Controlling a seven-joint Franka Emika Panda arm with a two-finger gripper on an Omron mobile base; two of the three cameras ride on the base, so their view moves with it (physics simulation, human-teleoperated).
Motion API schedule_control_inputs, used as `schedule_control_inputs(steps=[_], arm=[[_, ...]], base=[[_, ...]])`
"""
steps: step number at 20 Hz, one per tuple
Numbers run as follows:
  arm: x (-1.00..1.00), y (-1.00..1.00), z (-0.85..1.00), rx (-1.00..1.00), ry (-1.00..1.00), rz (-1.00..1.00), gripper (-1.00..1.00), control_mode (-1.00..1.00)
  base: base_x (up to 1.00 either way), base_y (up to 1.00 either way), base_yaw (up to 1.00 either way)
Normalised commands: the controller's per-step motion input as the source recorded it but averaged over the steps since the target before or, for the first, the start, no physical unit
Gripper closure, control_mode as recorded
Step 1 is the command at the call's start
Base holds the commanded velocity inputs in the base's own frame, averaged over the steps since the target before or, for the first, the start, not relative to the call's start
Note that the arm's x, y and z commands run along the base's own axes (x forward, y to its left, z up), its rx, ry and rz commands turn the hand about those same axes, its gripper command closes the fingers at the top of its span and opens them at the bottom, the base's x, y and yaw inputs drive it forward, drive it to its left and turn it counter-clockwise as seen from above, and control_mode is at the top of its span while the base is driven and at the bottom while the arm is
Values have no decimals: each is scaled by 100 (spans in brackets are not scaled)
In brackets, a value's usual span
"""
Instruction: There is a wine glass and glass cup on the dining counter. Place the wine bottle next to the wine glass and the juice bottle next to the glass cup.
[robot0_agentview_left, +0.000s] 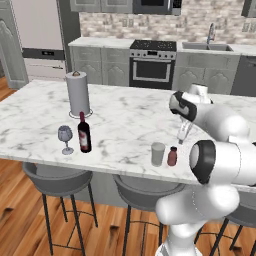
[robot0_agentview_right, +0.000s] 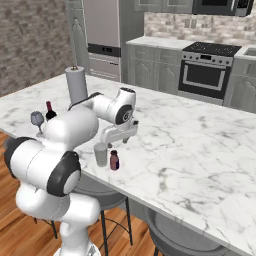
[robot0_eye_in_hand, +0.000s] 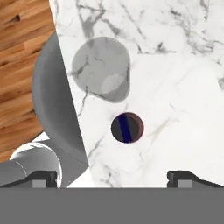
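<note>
gripper (robot0_eye_in_hand: 112, 177): jaws spread wide, nothing between them; hangs above the counter edge, looking straight down on the juice bottle
fingertips (robot0_eye_in_hand: 186, 177): just two dark stubs at the bottom of the hand view, cut off by the frame
juice bottle (robot0_agentview_left: 172, 156): upright on the dining counter (robot0_agentview_left: 125, 120), just beside the glass cup, apart from it; from above mostly the dark cap shows
glass cup (robot0_agentview_left: 158, 153): upright near the counter's front edge
wine bottle (robot0_agentview_left: 84, 133): upright just beside the wine glass (robot0_agentview_left: 65, 138), well apart from cup; in right base view mostly hidden behind the arm
paper towel roll (robot0_agentview_left: 78, 93): behind the wine bottle, upright
stool (robot0_eye_in_hand: 50, 109): below the edge, partly hidden, probably grey seat
</note>
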Motion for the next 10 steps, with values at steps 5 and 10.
schedule_control_inputs(steps=[5,10], arm=[[-66,-1,17,0,0,-30,-100,-100],[-64,-5,21,0,0,-30,-100,-100]], base=[[0,0,0],[0,0,0]])
